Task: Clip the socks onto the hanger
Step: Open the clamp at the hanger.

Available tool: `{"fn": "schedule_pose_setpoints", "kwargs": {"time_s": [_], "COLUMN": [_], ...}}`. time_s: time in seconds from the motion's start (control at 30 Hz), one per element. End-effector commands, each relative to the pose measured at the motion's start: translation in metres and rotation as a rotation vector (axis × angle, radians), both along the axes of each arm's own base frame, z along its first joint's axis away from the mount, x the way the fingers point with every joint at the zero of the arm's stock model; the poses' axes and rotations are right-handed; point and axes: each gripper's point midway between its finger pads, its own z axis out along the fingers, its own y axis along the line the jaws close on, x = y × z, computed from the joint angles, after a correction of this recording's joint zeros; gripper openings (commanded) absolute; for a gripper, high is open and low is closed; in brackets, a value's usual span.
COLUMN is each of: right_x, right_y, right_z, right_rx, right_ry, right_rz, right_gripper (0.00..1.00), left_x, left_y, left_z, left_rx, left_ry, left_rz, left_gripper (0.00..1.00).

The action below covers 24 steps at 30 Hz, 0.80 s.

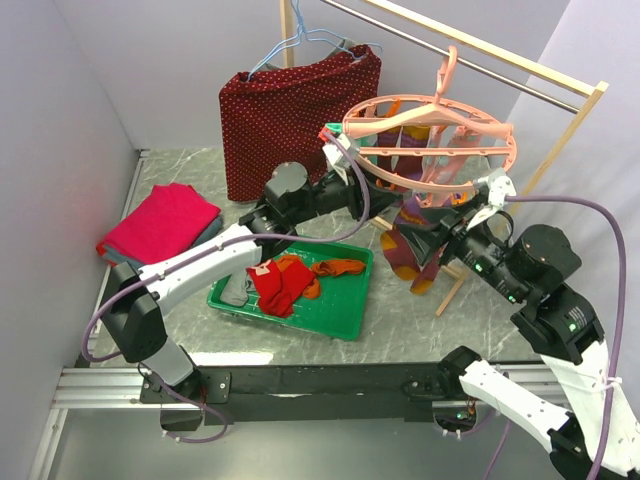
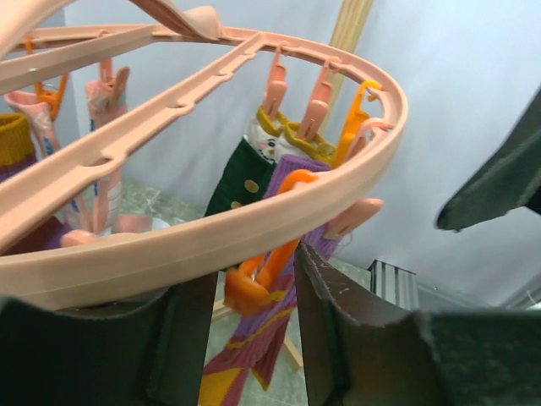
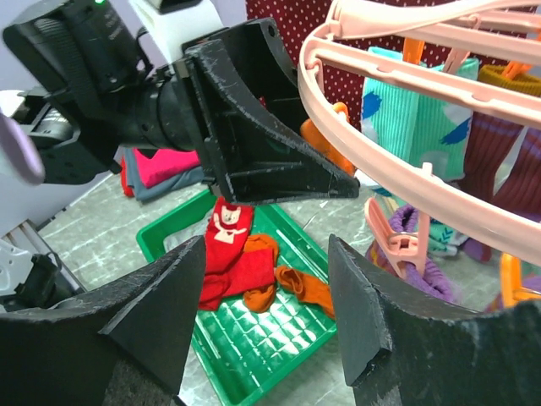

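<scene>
1. Left wrist view: the left gripper (image 2: 252, 275) is shown with its jaws apart and an orange peg between them. The ring of the hanger (image 2: 169, 245) crosses just over the fingertips; whether they touch cannot be told.
2. The right gripper (image 3: 266, 254) has its jaws spread wide and empty, and is placed just beside the ring, facing the left gripper.
3. Hazard: the hanger is carried only by its top hook on the rail (image 1: 520, 82). A nudge from either set of fingers is judged likely to swing or tip it and carry the pegs (image 2: 317, 106) off line.
4. Hazard: the two grippers are close together, so a collision is judged possible.
5. Hazard: the purple-orange striped sock (image 1: 405, 250) dangles beside the right fingers and could be snagged and pulled from its peg.
6. Hazard: in the green tray (image 1: 340, 310) the red sock (image 1: 272, 285) lies against the orange sock (image 1: 340, 267), so both might be lifted together.
7. Hanger: a salmon-pink oval ring with crossbars and pink and orange pegs, hung toward the bench's far right corner. The striped sock, a dark green dotted sock (image 2: 241, 178) and a teal sock (image 3: 406, 110) are already clipped.
8. Unclipped socks are held in the tray, mid-bench toward the near edge.
</scene>
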Motion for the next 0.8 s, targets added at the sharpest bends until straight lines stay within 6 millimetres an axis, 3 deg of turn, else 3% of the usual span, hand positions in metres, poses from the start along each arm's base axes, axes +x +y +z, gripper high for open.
{"fn": "schedule_pose_setpoints", "kwargs": {"time_s": [0.0, 0.33, 0.77], "right_x": [0.008, 0.025, 0.036], "right_y": [0.0, -0.014, -0.019], "right_z": [0.013, 0.016, 0.019], "right_rx": [0.037, 0.111, 0.134], "right_ry": [0.005, 0.032, 0.032], "right_rz": [-0.033, -0.172, -0.233], "right_gripper": [0.65, 0.57, 0.49], "left_x": [-0.016, -0.034, -0.033], "left_y": [-0.004, -0.014, -0.013], "left_z": [0.037, 0.04, 0.039], "left_rx": [-0.077, -0.076, -0.125], "left_ry": [-0.082, -0.111, -0.105], "left_rz": [-0.038, -0.025, 0.058], "left_gripper": [0.45, 0.37, 0.23]}}
